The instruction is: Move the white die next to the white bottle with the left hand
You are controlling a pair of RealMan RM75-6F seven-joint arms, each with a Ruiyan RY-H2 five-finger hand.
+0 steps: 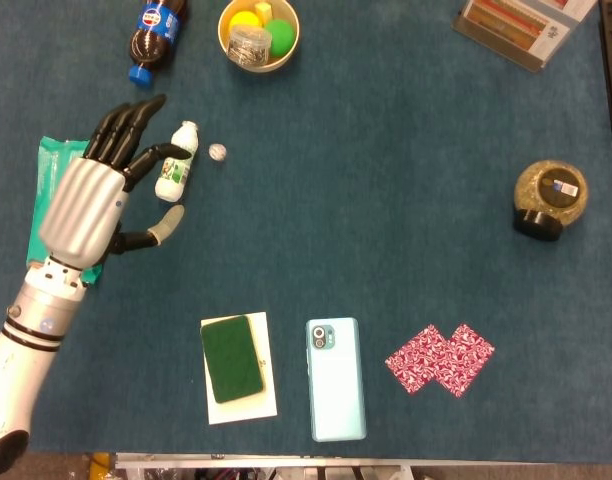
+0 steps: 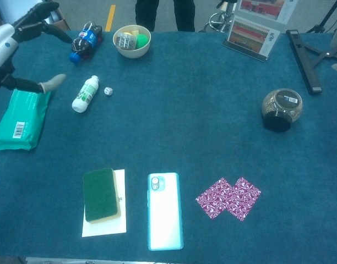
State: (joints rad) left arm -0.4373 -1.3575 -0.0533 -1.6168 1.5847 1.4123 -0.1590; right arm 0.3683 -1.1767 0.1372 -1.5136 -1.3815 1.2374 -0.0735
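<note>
The small white die (image 1: 217,152) (image 2: 108,91) lies on the blue cloth just right of the white bottle (image 1: 175,162) (image 2: 85,94), which lies on its side. My left hand (image 1: 96,197) (image 2: 20,38) hovers left of the bottle with fingers spread and nothing in it, raised above the table. Only a fingertip of the right hand shows, at the right edge of the chest view.
A green wipes pack (image 1: 47,180) lies under my left forearm. A cola bottle (image 1: 153,27) and a bowl (image 1: 258,33) of small items sit at the back. A sponge on paper (image 1: 232,358), a phone (image 1: 335,378), red cloths (image 1: 439,358) and a jar (image 1: 549,198) lie elsewhere.
</note>
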